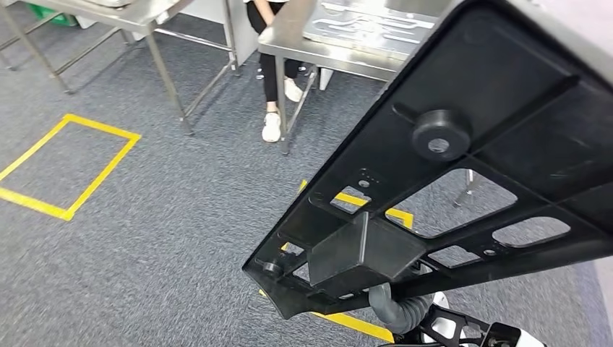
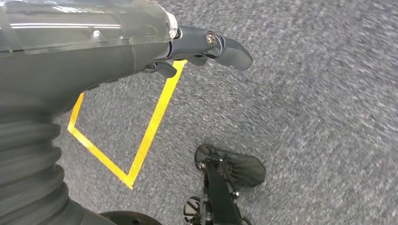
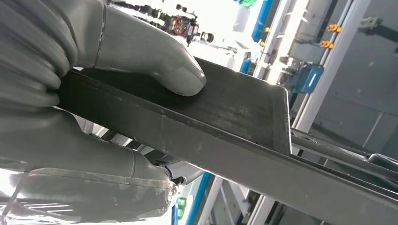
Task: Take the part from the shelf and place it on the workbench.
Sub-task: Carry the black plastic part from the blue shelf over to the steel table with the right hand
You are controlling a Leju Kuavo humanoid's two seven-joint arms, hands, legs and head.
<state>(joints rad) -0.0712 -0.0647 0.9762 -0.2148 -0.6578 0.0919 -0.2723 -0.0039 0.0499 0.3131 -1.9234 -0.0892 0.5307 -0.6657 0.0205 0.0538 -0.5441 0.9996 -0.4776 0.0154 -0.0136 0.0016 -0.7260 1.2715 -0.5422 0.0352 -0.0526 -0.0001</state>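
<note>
A large black plastic part (image 1: 463, 181), flat with ribs, cut-outs and a round boss, hangs tilted close in front of me on the right of the head view. In the right wrist view my right hand (image 3: 89, 98) grips the part (image 3: 244, 122) by its edge, with the thumb pressed on its flat face and the fingers under it. My left hand (image 2: 197, 47) hangs over the carpet with its fingers apart and nothing in it. The steel workbench (image 1: 289, 40) stands ahead, partly hidden by the part.
Grey metal plates (image 1: 369, 25) lie on the workbench. A person's legs (image 1: 271, 72) in black with white shoes are beside it. Another steel table (image 1: 137, 25) stands at the back left. Yellow tape squares (image 1: 94, 173) mark the grey carpet.
</note>
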